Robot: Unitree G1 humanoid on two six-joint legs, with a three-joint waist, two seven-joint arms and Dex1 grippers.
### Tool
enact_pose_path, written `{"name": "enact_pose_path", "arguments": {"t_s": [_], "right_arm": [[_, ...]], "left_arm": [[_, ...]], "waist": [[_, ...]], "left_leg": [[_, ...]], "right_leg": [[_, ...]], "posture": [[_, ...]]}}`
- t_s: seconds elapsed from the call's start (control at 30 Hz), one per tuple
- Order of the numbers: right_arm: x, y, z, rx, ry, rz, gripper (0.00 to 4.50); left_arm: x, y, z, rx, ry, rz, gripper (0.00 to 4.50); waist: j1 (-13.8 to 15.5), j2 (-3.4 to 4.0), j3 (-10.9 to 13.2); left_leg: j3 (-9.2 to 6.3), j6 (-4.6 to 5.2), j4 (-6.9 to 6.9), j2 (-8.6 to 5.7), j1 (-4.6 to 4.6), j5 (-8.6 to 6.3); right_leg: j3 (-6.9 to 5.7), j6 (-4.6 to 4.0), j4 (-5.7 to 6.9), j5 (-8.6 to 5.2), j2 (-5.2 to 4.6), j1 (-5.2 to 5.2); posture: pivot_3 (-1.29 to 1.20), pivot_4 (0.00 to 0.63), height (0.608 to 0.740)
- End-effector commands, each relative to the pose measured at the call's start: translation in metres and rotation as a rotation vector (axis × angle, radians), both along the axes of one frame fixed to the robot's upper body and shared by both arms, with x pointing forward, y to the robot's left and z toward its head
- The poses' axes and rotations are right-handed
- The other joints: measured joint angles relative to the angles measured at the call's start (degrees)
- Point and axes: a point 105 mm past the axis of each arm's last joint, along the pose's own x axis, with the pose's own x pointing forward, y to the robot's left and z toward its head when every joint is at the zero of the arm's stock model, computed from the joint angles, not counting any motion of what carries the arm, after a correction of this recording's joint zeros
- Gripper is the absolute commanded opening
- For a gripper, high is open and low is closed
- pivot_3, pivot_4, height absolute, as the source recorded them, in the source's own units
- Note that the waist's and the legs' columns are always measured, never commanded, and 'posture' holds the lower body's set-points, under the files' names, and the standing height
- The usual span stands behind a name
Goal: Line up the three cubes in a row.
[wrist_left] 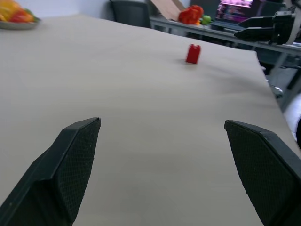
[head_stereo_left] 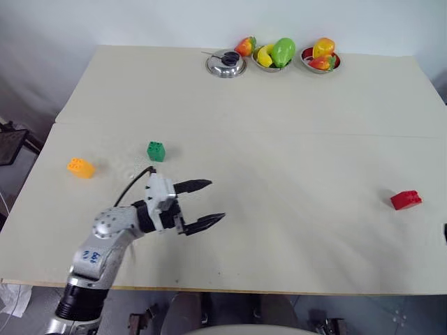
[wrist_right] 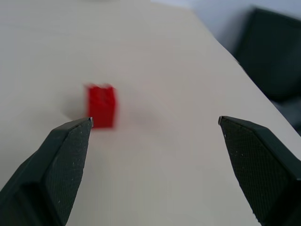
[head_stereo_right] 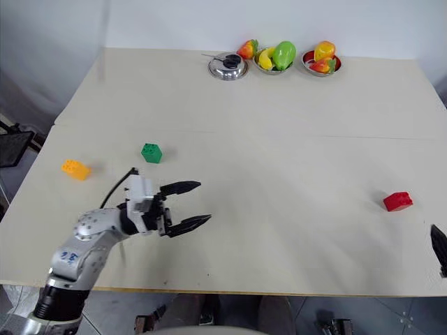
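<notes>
The three cubes lie scattered, not in a row: the green cube (head_stereo_left: 156, 151) sits on the left half of the pale table (head_stereo_left: 293, 139), the orange-yellow cube (head_stereo_left: 80, 167) lies further left and a little nearer the front edge, close to the table's left side, and the red cube (head_stereo_left: 406, 199) rests well apart from both, far over on the right near the right edge. The green and orange-yellow cubes are near each other but not touching. The left gripper (head_stereo_left: 208, 202) hovers above the table in front of the green cube, nearer the front edge, pointing toward the right across the tabletop; its two black fingers are spread wide with nothing between them, and in the left wrist view the bare table shows between the fingers (wrist_left: 70, 169) with the red cube (wrist_left: 193, 53) standing far ahead. The right gripper (head_stereo_right: 440, 249) shows as a dark tip at the right border of the right eye view, just nearer than the red cube; in the right wrist view its jaws are also spread wide and empty, with the red cube (wrist_right: 101, 105) ahead on the table, beyond one fingertip. Along the far edge of the table stand a steel lid and two steel bowls (head_stereo_left: 225, 65), the bowls holding colourful toy fruits (head_stereo_left: 282, 51)
</notes>
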Motion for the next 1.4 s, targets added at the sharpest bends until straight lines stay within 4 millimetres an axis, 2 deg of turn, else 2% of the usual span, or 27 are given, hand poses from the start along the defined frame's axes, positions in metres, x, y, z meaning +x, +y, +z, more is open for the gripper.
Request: {"name": "enact_pose_path", "arguments": {"t_s": [0.03,0.1,0.3,0.57,0.73,0.8,0.9,1.07,1.13,1.23,1.33,1.4], "right_arm": [[0.001,0.007,0.012,-0.014,0.005,0.008,4.5],[0.011,0.02,0.021,-0.007,0.018,0.092,4.5],[0.046,0.021,0.034,-0.016,0.154,0.128,4.5],[0.094,0.031,0.021,0.055,0.341,0.241,4.5],[0.115,0.014,0.011,0.059,0.384,0.168,4.5],[0.12,0.014,0.01,0.06,0.388,0.176,4.5],[0.128,0.02,0.009,0.092,0.378,0.224,3.91],[0.134,0.026,0.008,0.08,0.395,0.29,2.24],[0.137,0.033,0.014,0.068,0.396,0.369,1.52],[0.145,0.051,0.029,-0.04,0.399,0.547,1.51],[0.145,0.108,0.05,-0.246,0.409,0.983,1.51],[0.143,0.127,0.047,-0.393,0.482,1.171,1.51]], "left_arm": [[-0.004,-0.01,0.006,-0.015,-0.023,-0.015,4.48],[-0.006,-0.011,0.007,-0.016,-0.019,-0.019,4.48],[-0.011,-0.007,0.007,-0.005,-0.008,-0.038,4.48],[-0.012,-0.007,0.008,0.015,-0.026,-0.051,4.48],[-0.012,-0.005,0.008,0.019,-0.033,-0.029,4.48],[-0.011,-0.004,0.009,0.018,-0.036,-0.023,4.48],[-0.012,-0.003,0.01,0.018,-0.041,-0.013,4.5],[-0.012,0.0,0.009,0.025,-0.046,0.005,4.5],[-0.011,0.002,0.009,0.028,-0.047,0.011,4.5],[-0.01,0.004,0.007,0.034,-0.045,0.017,4.5],[-0.008,0.011,0.005,0.049,-0.038,0.025,4.5],[-0.007,0.015,0.002,0.06,-0.03,0.03,4.5]], "waist": [[-0.4,0.22,-0.1],[-0.8,0.36,-0.2],[-1.0,0.4,-0.2],[-0.5,0.39,-0.2],[-0.7,0.35,-0.2],[-0.6,0.35,-0.2],[-0.8,0.35,-0.2],[-0.8,0.35,-0.2],[-0.8,0.35,-0.2],[-1.0,0.35,-0.2],[-1.4,0.38,-0.2],[-1.5,0.37,-0.2]], "left_leg": [[0.02,0.0,0.0,0.01,0.01,0.0],[0.02,0.0,0.0,0.02,0.03,0.0],[0.07,0.06,0.03,0.02,0.1,0.03],[-0.08,0.11,0.1,-0.05,-0.07,0.05],[-0.07,0.15,0.17,-0.1,-0.16,0.06],[-0.08,0.15,0.19,-0.1,-0.16,0.06],[-0.06,0.16,0.19,-0.09,-0.17,0.06],[-0.06,0.15,0.21,-0.08,-0.17,0.07],[-0.06,0.15,0.21,-0.09,-0.18,0.07],[-0.02,0.16,0.23,-0.08,-0.17,0.07],[0.01,0.15,0.25,-0.03,-0.14,0.06],[0.03,0.13,0.26,0.05,-0.12,0.06]], "right_leg": [[0.02,0.0,-0.04,0.0,0.0,0.0],[0.06,0.0,-0.07,0.0,-0.02,-0.01],[0.17,-0.01,-0.07,0.0,-0.09,0.0],[0.03,-0.01,-0.05,0.0,-0.11,-0.04],[-0.01,0.09,0.0,0.05,-0.1,-0.02],[-0.02,0.1,0.01,0.06,-0.1,-0.02],[-0.03,0.12,0.0,0.07,-0.09,-0.02],[-0.03,0.14,0.0,0.08,-0.08,-0.02],[-0.03,0.14,0.0,0.08,-0.08,-0.02],[-0.01,0.18,-0.02,0.1,-0.08,-0.02],[0.0,0.18,-0.05,0.1,-0.03,-0.02],[0.0,0.18,-0.05,0.1,0.05,-0.01]], "posture": [[0.0,0.15,0.74],[0.0,0.15,0.74],[0.0,0.15,0.74],[0.0,0.15,0.74],[0.0,0.15,0.74],[0.0,0.15,0.74],[0.0,0.15,0.74],[0.0,0.15,0.74],[0.0,0.15,0.74],[0.0,0.15,0.74],[0.0,0.15,0.74],[0.0,0.15,0.74]]}}
